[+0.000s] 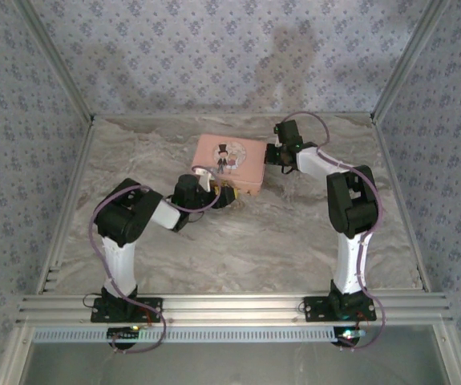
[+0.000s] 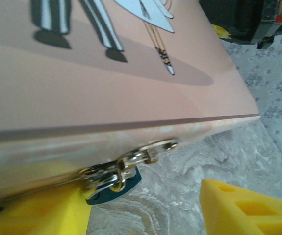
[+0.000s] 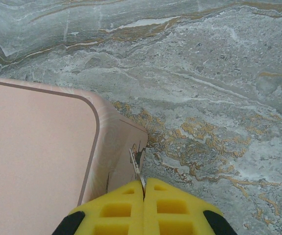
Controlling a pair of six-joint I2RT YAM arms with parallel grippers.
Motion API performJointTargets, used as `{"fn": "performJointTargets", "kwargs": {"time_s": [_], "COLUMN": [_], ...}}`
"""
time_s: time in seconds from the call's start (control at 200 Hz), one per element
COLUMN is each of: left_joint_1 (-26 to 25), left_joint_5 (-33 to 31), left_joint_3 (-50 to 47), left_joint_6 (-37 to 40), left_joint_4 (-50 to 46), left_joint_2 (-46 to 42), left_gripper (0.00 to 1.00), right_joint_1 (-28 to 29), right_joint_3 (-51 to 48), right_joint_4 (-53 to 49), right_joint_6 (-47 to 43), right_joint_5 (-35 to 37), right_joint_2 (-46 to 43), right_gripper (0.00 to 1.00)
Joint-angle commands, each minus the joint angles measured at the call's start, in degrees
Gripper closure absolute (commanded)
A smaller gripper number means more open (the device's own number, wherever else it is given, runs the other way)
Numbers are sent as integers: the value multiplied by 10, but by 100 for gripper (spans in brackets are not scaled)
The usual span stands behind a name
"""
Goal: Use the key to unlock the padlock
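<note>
Left wrist view: padlock (image 2: 123, 185) hangs from the hasp (image 2: 153, 149) on the front of the pink tin (image 2: 106, 88). Shackle looks closed, so it's not unlocked yet. Left gripper (image 2: 143, 215) has its jaws apart, straddling the lock without gripping it. Right gripper (image 3: 143, 193) is pinched together on the key (image 3: 135, 165), but that's at the tin's end corner, away from the lock. Key in hand is the done part. Left, I'd say: steady the lock, bring the key round, insert, turn.
</note>
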Motion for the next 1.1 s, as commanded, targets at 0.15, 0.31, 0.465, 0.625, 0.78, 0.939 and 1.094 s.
{"fn": "performJointTargets", "kwargs": {"time_s": [0.15, 0.31, 0.465, 0.625, 0.78, 0.939, 1.094], "left_joint_1": [2, 3, 2, 2, -2, -7, -11], "left_joint_5": [11, 7, 15, 8, 8, 12, 11], "left_joint_3": [-13, -37, -45, -42, -37, -26, -25], "left_joint_6": [-34, -59, -60, -60, -58, -66, -67], "left_joint_4": [113, 188, 208, 198, 212, 202, 176], "left_joint_2": [19, 33, 33, 36, 43, 47, 53], "left_gripper": [41, 40, 43, 40, 41, 40, 39], "right_joint_1": [5, 5, 5, 5, 5, 5, 5], "right_joint_3": [-9, -9, -10, -11, -10, -8, -8], "right_joint_4": [2, 1, 1, 1, -1, -2, -1], "right_joint_6": [-9, -11, -11, -10, -10, -12, -11], "right_joint_5": [-2, -1, 2, 3, 4, 5, 6], "right_joint_2": [-7, -7, -7, -7, -8, -8, -9], "right_gripper": [100, 100, 100, 100, 100, 100, 100]}}
